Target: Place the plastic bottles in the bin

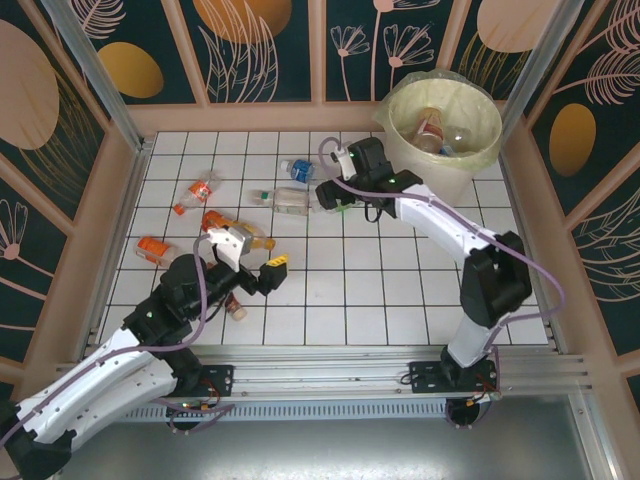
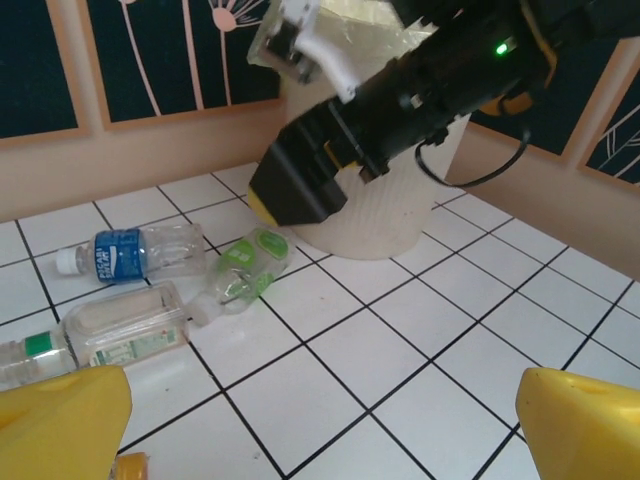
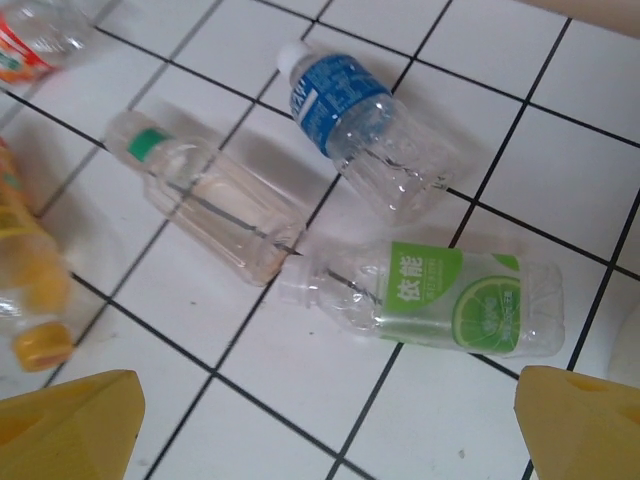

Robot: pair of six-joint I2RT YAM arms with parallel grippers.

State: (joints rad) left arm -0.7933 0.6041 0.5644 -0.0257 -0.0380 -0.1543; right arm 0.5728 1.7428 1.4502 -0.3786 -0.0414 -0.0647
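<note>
Lying flat, clear green-labelled bottle (image 3: 440, 300) beside blue-labelled bottle (image 3: 365, 135).

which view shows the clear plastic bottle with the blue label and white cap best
Right wrist: the clear blue-label plastic bottle lies close below, whole from white cap to base. Left wrist shows it whole too, but side-on and farther off; top external shows it small.

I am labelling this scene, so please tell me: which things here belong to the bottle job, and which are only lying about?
Job: green-label bottle, blue-label bottle, clear green-banded bottle, red-label bottle, orange-label bottle, bin.
Not the job: tiled table, patterned wall panels, metal rail, all fixed.
</note>
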